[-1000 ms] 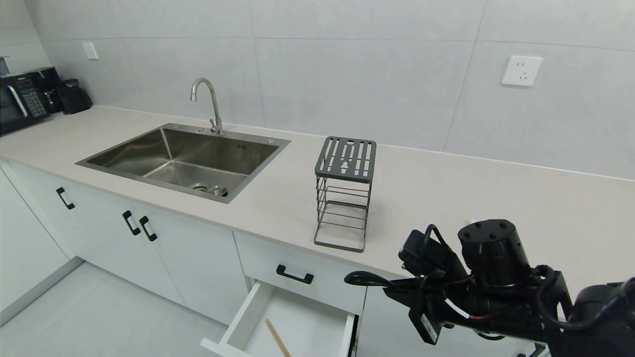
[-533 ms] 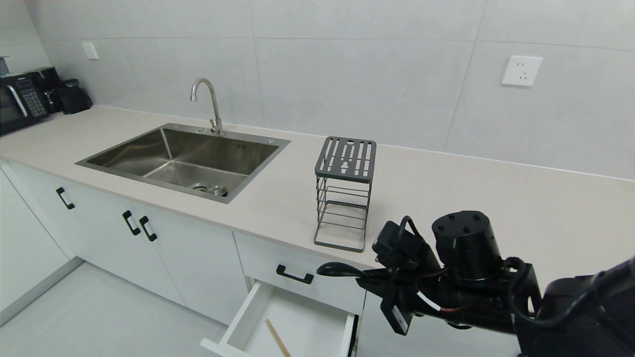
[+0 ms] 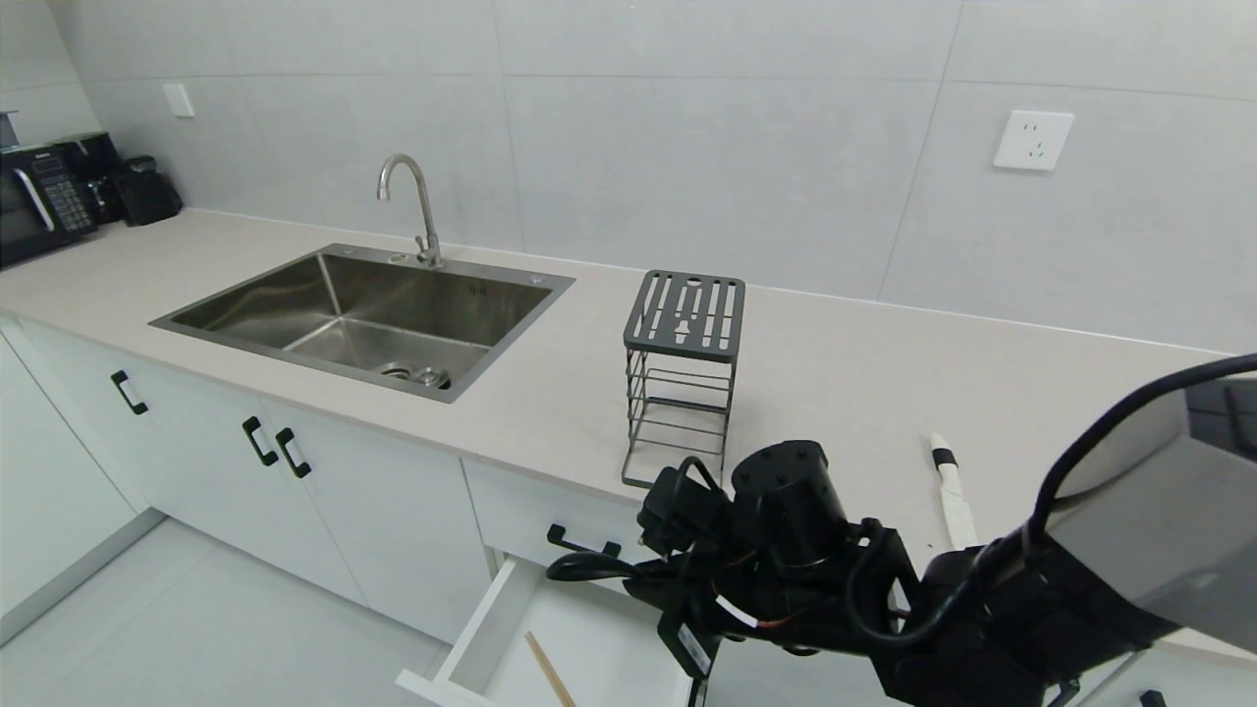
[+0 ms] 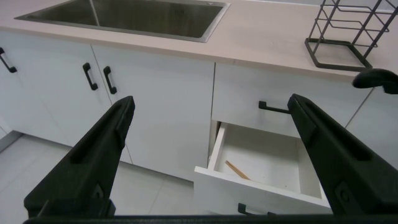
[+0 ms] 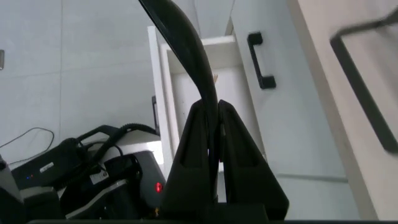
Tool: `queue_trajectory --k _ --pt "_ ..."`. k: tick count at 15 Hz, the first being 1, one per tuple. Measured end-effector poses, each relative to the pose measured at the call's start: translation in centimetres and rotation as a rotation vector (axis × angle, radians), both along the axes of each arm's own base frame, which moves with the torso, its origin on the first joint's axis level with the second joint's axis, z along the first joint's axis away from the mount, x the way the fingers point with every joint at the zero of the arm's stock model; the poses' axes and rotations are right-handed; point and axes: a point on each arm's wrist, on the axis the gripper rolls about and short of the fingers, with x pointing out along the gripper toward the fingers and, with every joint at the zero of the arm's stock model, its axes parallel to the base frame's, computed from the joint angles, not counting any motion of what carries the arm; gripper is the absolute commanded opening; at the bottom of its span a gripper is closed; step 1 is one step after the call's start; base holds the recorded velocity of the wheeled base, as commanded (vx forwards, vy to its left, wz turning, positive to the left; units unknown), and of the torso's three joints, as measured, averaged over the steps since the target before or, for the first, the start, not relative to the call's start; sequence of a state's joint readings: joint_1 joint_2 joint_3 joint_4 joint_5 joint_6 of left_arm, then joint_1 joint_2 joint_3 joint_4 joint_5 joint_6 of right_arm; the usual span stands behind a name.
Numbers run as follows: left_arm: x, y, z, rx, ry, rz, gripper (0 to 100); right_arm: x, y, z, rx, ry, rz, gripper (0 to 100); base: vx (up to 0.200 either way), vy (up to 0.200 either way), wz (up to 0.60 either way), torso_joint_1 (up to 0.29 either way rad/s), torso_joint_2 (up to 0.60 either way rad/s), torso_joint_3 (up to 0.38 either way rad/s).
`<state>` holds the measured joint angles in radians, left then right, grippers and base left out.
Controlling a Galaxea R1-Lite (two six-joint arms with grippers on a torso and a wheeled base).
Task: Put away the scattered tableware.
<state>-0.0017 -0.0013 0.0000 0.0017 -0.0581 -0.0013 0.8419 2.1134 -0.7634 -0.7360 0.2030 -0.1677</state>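
My right gripper (image 3: pixel 650 579) is shut on the handle of a black spoon (image 3: pixel 581 567). The spoon's bowl sticks out to the left, in front of the counter edge and over the open white drawer (image 3: pixel 473 626). In the right wrist view the spoon (image 5: pixel 181 46) juts past the closed fingers (image 5: pixel 200 134), with the drawer (image 5: pixel 166 93) below it. A wooden chopstick (image 3: pixel 548 670) lies in the drawer. A white utensil with a black band (image 3: pixel 950 486) lies on the counter at the right. My left gripper (image 4: pixel 211 134) hangs open, facing the drawer (image 4: pixel 217 152).
A dark wire rack (image 3: pixel 683 383) stands on the counter just behind my right wrist. The steel sink (image 3: pixel 245 304) with its tap lies to the left. A closed drawer with a black handle (image 3: pixel 581 542) sits above the open one. Cabinet doors fill the lower left.
My right arm has carried the black spoon leftward and a little lower, from the right of the drawer to above it. The white utensil on the counter is now uncovered.
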Motion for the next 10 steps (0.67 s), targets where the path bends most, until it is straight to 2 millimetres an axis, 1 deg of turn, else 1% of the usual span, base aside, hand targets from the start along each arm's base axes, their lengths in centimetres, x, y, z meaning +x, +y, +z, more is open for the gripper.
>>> queue_trajectory --k 2,4,10 --pt "0.0 0.0 0.0 0.0 0.0 0.0 100 0.7 1.1 -0.5 0.012 0.0 0.02 0 0.0 0.0 0.0 0.0 0.0 0.0" --pt "0.0 0.0 0.0 0.0 0.0 0.0 100 1.1 1.6 -1.2 0.01 0.009 0.025 0 0.0 0.0 0.0 0.0 0.0 0.0" --pt "0.0 0.0 0.0 0.0 0.0 0.0 100 1.2 2.0 -1.7 0.006 0.016 0.031 0 0.0 0.0 0.0 0.0 0.0 0.0"
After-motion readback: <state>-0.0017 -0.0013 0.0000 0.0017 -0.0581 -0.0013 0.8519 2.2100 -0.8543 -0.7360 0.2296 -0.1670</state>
